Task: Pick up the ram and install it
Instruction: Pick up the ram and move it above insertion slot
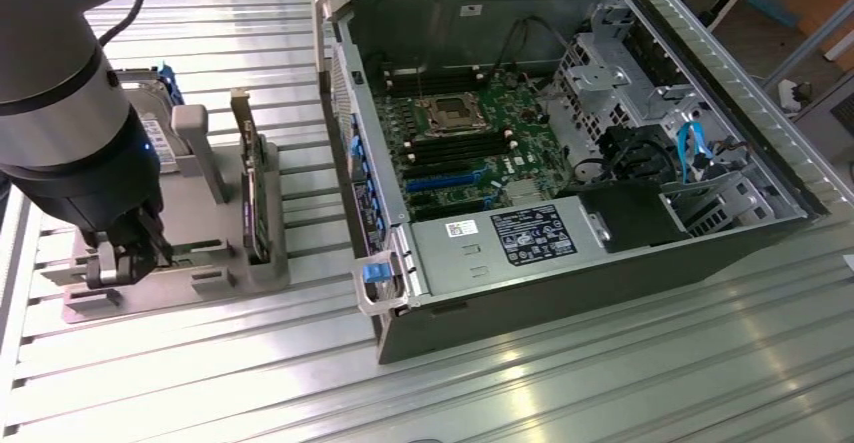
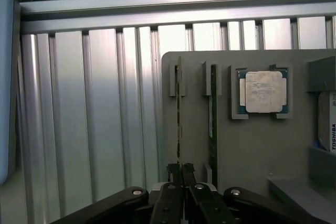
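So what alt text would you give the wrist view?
The gripper is shut on the end of a thin ram standing edge-on in a grey holder. A second ram and a processor sit beside it.

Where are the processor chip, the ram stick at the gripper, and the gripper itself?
processor chip [image 2: 264,92]: wrist view, middle of its silver lid.
ram stick [image 2: 179,108]: wrist view, its narrow edge, midway along.
gripper [image 2: 181,174]: wrist view, midway between its fingertips.
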